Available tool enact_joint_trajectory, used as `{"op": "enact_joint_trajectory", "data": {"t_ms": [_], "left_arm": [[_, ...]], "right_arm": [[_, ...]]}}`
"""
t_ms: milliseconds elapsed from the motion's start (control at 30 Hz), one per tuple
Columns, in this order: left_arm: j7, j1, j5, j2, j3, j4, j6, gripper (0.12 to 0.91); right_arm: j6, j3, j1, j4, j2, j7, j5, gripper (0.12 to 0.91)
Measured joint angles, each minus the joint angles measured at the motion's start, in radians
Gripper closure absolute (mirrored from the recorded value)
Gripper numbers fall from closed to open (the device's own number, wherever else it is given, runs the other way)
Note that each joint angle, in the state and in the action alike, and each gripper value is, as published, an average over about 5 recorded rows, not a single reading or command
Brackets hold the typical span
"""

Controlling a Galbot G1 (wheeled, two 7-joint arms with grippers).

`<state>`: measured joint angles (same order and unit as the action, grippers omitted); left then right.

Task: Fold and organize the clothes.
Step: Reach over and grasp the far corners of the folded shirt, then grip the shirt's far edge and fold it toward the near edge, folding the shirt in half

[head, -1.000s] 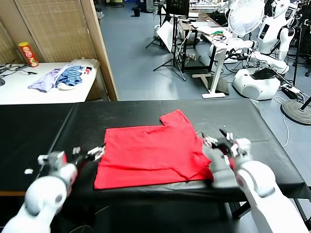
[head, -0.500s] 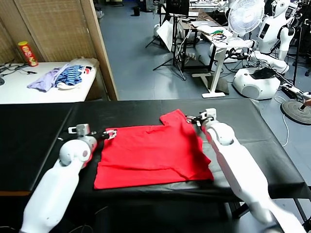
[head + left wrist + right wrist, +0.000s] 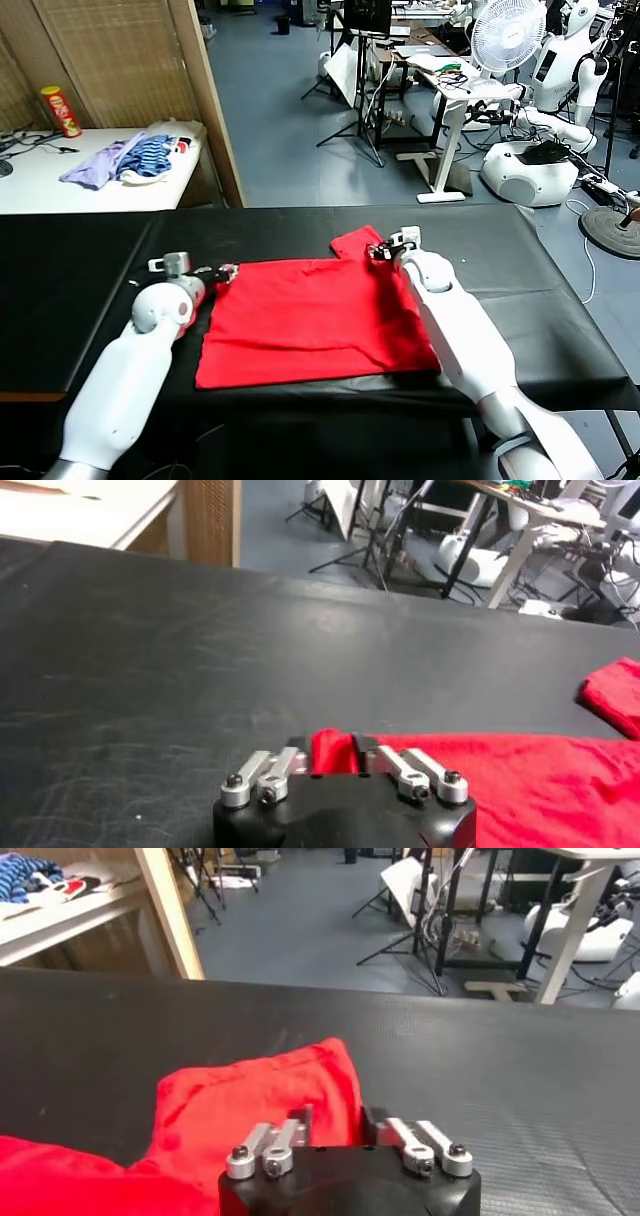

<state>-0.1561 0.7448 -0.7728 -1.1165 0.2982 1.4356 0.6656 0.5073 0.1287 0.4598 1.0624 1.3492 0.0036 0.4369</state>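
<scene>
The red T-shirt [image 3: 315, 320] is spread flat in the middle of the black table [image 3: 80, 290]. Its corner at ten o'clock is between the closing fingers of the left tool [image 3: 222, 271]. Its sleeve at one o'clock is at the closing fingers of the right tool [image 3: 380, 250].

We're in a robotics lab: white humanoid robots [image 3: 572, 50] parked at the back, tripod stands [image 3: 355, 110] on the blue-grey floor [image 3: 290, 130], a white pedestal fan [image 3: 500, 35], cluttered desks [image 3: 440, 65], and a black-draped tabletop [image 3: 90, 270] up front.
</scene>
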Motion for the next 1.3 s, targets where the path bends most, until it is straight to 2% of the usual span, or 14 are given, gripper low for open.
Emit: {"op": "enact_joint_trajectory", "data": {"t_ms": [100,267,367,500,700,900,1167,1300], "left_arm": [[0.000,0.000,0.009,-0.003,0.000,0.002,-0.011,0.901],[0.001,0.009,0.030,0.000,0.009,0.024,-0.033,0.902],[0.000,0.022,0.039,0.006,0.023,0.054,-0.037,0.902],[-0.006,0.057,0.040,0.024,0.048,0.122,-0.037,0.902],[-0.027,0.157,0.022,0.072,0.089,0.264,-0.033,0.902],[-0.032,0.278,0.025,0.113,0.129,0.402,-0.029,0.902],[-0.021,0.425,0.107,0.120,0.181,0.544,-0.026,0.902],[-0.013,0.504,0.178,0.111,0.193,0.595,-0.020,0.902]], "right_arm": [[-0.035,0.015,0.013,0.013,-0.002,0.001,0.000,0.903],[-0.090,0.038,0.050,0.075,-0.025,-0.006,0.004,0.902],[-0.102,0.050,0.096,0.149,-0.049,-0.015,0.013,0.902],[-0.095,0.073,0.182,0.289,-0.099,-0.004,0.050,0.902],[-0.031,0.106,0.309,0.509,-0.193,0.026,0.144,0.902],[0.077,0.138,0.401,0.668,-0.260,0.080,0.175,0.902],[0.199,0.174,0.532,0.808,-0.309,0.108,0.163,0.902],[0.223,0.177,0.596,0.851,-0.314,0.105,0.143,0.902]]}}
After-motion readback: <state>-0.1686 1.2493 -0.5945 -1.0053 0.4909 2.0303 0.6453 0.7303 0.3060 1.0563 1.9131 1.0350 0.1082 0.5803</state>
